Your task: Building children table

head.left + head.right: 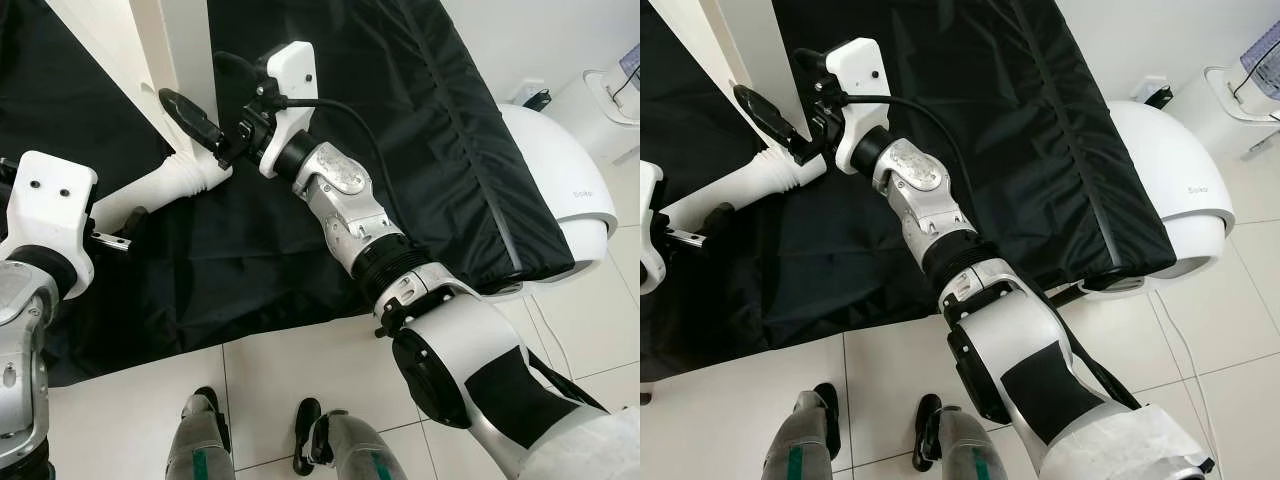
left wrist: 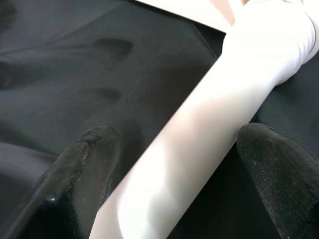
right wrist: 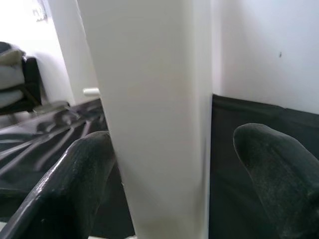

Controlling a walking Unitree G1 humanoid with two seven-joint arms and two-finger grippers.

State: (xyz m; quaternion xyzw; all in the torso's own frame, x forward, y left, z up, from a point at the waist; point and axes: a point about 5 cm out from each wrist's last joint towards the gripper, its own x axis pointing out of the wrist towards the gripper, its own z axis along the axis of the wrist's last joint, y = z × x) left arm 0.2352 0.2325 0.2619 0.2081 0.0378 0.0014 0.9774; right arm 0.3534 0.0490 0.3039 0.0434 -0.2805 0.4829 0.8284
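White plastic, round in section, forms the long table leg (image 1: 165,190) that lies slanted on a black fabric sheet (image 1: 250,270) spread over a raised table above pale floor tiles (image 1: 290,370). The leg's upper end carries a ribbed collar and meets the foot of a tall, flat-faced white table panel (image 1: 130,50) standing upright on the sheet.

Left gripper (image 2: 179,164): its two black fingers (image 2: 84,164) stand apart on either side of the lower part of the leg, with the leg passing between them. In the left wrist view a visible gap of dark sheet remains between each finger and the leg, so the claw straddles the leg without clamping it. In the left eye view the white wrist housing of this arm sits at the left edge, beside the leg's lower end.

Right gripper (image 3: 174,164): the silver right arm reaches forward and across to the upright panel. Its two black fingers (image 3: 75,184) are spread wide around the panel's white post-like edge, one finger on each side. Whether the pads press on the panel cannot be told. In the left eye view one finger (image 1: 190,115) points toward the panel, just above the collar of the leg.

Background: a white domed appliance (image 1: 560,190) rests on the tiles beside the sheet's right edge. The robot's own feet (image 1: 250,435) stand on the tiles at the near edge.
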